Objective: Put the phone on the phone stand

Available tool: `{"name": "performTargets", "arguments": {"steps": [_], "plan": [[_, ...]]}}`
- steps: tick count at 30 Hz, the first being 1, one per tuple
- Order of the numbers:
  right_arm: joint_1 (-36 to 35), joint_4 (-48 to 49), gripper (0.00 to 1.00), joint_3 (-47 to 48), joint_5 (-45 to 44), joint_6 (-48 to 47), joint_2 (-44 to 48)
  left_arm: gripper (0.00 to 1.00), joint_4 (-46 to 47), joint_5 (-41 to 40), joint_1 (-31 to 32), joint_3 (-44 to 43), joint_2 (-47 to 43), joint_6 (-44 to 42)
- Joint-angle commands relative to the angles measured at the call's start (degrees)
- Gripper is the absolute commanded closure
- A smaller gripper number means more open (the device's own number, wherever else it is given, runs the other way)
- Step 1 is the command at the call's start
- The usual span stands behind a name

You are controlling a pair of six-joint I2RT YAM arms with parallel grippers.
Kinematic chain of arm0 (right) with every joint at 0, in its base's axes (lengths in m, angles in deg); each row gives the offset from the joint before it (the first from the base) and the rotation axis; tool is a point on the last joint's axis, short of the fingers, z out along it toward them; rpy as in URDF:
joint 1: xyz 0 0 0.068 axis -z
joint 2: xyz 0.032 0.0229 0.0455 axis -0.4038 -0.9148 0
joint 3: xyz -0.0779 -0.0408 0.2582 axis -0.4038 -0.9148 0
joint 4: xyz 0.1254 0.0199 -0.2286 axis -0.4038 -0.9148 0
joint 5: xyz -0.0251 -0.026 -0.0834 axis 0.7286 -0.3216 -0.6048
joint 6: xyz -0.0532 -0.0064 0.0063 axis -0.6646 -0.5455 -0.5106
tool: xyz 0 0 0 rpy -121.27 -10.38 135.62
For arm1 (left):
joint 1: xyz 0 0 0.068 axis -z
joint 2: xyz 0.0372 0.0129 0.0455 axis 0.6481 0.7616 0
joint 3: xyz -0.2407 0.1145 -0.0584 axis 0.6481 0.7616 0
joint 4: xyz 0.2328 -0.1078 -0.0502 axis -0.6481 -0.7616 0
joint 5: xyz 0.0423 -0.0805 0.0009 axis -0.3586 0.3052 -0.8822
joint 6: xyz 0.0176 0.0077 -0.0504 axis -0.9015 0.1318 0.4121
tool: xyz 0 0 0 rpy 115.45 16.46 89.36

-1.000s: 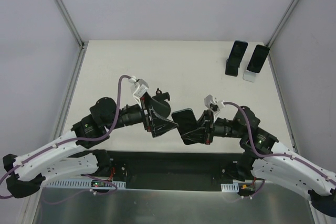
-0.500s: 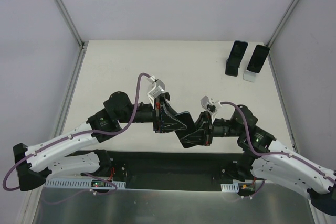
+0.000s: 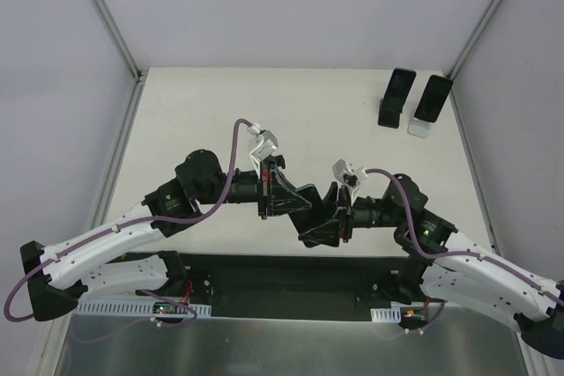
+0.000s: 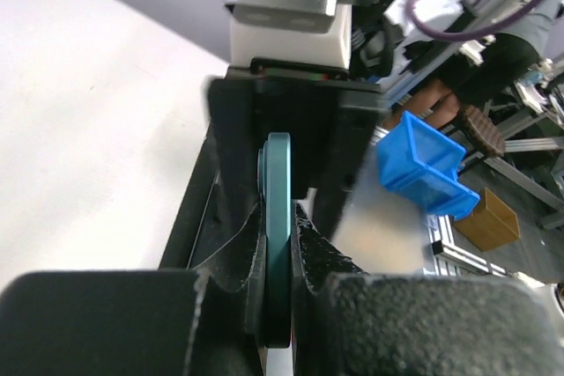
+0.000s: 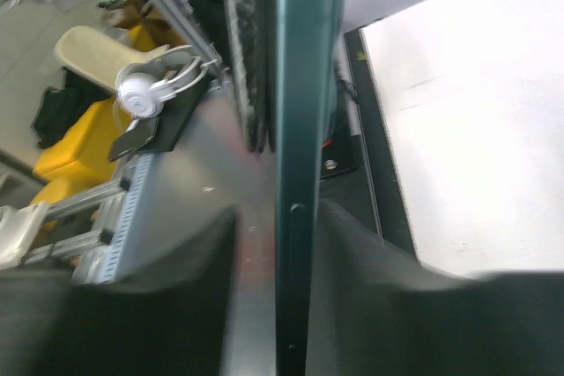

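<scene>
We found the phone (image 4: 278, 217) off the surface (image 3: 220, 112), held on edge in the air where the two arms met, so it sat directly between both pairs of fingers. The left fingers (image 4: 319, 248) were clenched on it, their black, rough-grained pads lying flat against both faces, and the long axis ran steeply aslant across the line between the arms. The right fingers (image 5: 379, 305) flanked the opposite end. They were out of focus, with a sliver of background between one of them and the phone, so they merely bracketed it. The phone was a thin, rigid slab with a smooth teal metallic rim, rounded at the corner and carrying a small side button. We judged it slippery at the edges and best gripped across the flat faces. Well beyond the right fingers, toward the far right corner, stood a black stand (image 3: 394, 103) and a white stand (image 3: 421, 127), close together, each a sloped rest showing a dark face. We could not tell if either was occupied. The right arm was the nearer to them, but we judged the carry would fall to the left one.
</scene>
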Motion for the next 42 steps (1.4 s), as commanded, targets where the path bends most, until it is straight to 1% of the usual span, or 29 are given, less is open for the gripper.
{"name": "performTargets", "arguments": {"steps": [1, 2, 3, 4, 5, 6, 7, 8, 9, 10, 12, 14, 16, 17, 19, 20, 21, 22, 23, 24, 25, 27, 28, 29, 30, 31, 34, 38, 42], "plan": [[0.1, -5.0, 0.38, 2.2, -12.2, -3.9, 0.1, 1.0, -6.8, -9.8, 0.4, -4.4, -2.4, -0.1], [0.1, -7.3, 0.3, 2.1, -15.5, -4.6, 1.5, 1.0, -9.4, -15.4, 0.4, -5.2, -3.5, -0.9], [0.1, -9.5, 0.16, 2.1, -19.1, -5.0, 2.3, 1.0, -16.8, -17.9, 0.4, -6.6, -4.2, -1.6], [0.2, -12.4, 0.09, 2.0, -26.0, -5.2, 2.9, 1.0, -19.5, -20.8, 0.4, -7.2, -5.0, -2.6], [0.1, -15.4, 0.04, 2.0, -29.7, -4.9, 3.8, 1.0, -22.6, -24.8, 0.4, -7.8, -6.7, -2.9], [0.4, -17.5, 0.04, 2.6, -33.5, -4.6, 4.0, 1.0, -27.0, -26.8, 0.4, -8.1, -7.8, -3.3], [1.1, -21.4, 0.04, 3.1, -40.7, -3.9, 3.8, 1.0, -29.3, -28.3, 0.4, -8.1, -9.1, -3.7], [1.6, -22.9, 0.04, 3.7, -42.7, -3.6, 2.6, 1.0, -31.1, -29.2, 0.4, -8.1, -11.9, -3.7], [2.2, -24.1, 0.04, 5.3, -43.6, -3.8, 1.7, 1.0, -32.6, -32.9, 0.4, -7.7, -13.5, -3.6], [3.2, -25.8, 0.04, 6.4, -44.1, -3.9, 0.4, 1.0, -35.5, -34.1, 0.4, -7.4, -15.1, -3.5], [3.7, -26.5, 0.04, 8.8, -43.6, -5.2, -3.9, 1.0, -38.5, -37.5, 0.4, -7.0, -20.0, -3.1], [3.7, -25.8, 0.04, 12.0, -41.8, -6.2, -8.6, 1.0, -42.8, -39.6, 0.4, -7.0, -23.9, -2.7], [3.7, -25.0, 0.04, 15.4, -43.2, -6.9, -12.3, 1.0, -44.7, -40.4, 0.4, -6.8, -25.7, -2.7], [3.7, -24.6, 0.02, 16.5, -43.4, -7.6, -16.6, 1.0, -46.1, -40.4, 0.4, -6.7, -26.9, -2.6], [3.7, -22.6, 0.08, 19.2, -44.5, -9.2, -21.2, 1.0, -46.6, -39.7, 0.4, -6.5, -27.4, -2.2], [3.6, -21.5, 0.12, 21.3, -44.5, -9.7, -25.2, 1.0, -46.8, -39.5, 0.4, -6.2, -27.3, -2.1], [3.5, -20.2, 0.2, 22.0, -44.7, -9.8, -27.1, 1.0, -47.2, -39.5, 0.4, -5.8, -27.0, -2.0], [3.1, -17.3, 0.23, 22.6, -45.2, -9.8, -28.7, 1.0, -47.3, -39.5, 0.4, -5.6, -26.6, -1.7], [3.0, -16.0, 0.3, 23.3, -45.3, -9.5, -31.5, 1.0, -47.4, -39.4, 0.4, -5.5, -25.5, -1.8], [2.6, -14.2, 0.34, 23.4, -45.5, -9.5, -32.6, 1.0, -47.8, -39.3, 0.4, -5.1, -24.8, -2.0], [1.4, -10.9, 0.36, 23.6, -47.5, -9.5, -33.7, 1.0, -47.9, -39.2, 0.4, -5.1, -24.0, -2.4], [0.1, -7.2, 0.39, 22.9, -49.7, -10.4, -35.8, 1.0, -47.9, -38.5, 0.4, -5.4, -21.8, -3.6], [-1.3, -4.9, 0.42, 23.1, -52.5, -11.1, -36.6, 1.0, -47.9, -38.3, 0.4, -5.6, -21.1, -4.9], [-2.0, -4.6, 0.48, 23.4, -53.9, -11.1, -38.1, 1.0, -47.9, -38.8, 0.4, -5.8, -20.1, -5.3], [-2.5, -4.0, 0.5, 23.9, -55.5, -12.9, -38.7, 1.0, -47.9, -39.2, 0.4, -5.8, -19.8, -5.8], [-3.2, -3.1, 0.51, 24.0, -58.4, -13.1, -39.2, 1.0, -47.6, -39.6, 0.4, -5.8, -19.6, -6.4], [-3.3, -2.8, 0.54, 24.8, -62.4, -12.7, -41.1, 1.0, -47.0, -40.6, 0.4, -5.6, -18.4, -7.3], [-3.4, -4.2, 0.6, 25.5, -63.6, -11.7, -42.7, 1.0, -46.1, -40.0, 0.4, -5.2, -16.3, -8.1], [-3.1, -2.3, 0.62, 24.7, -63.0, -13.3, -42.3, 1.0, -44.4, -39.9, 0.4, -4.2, -15.9, -9.2]]}}
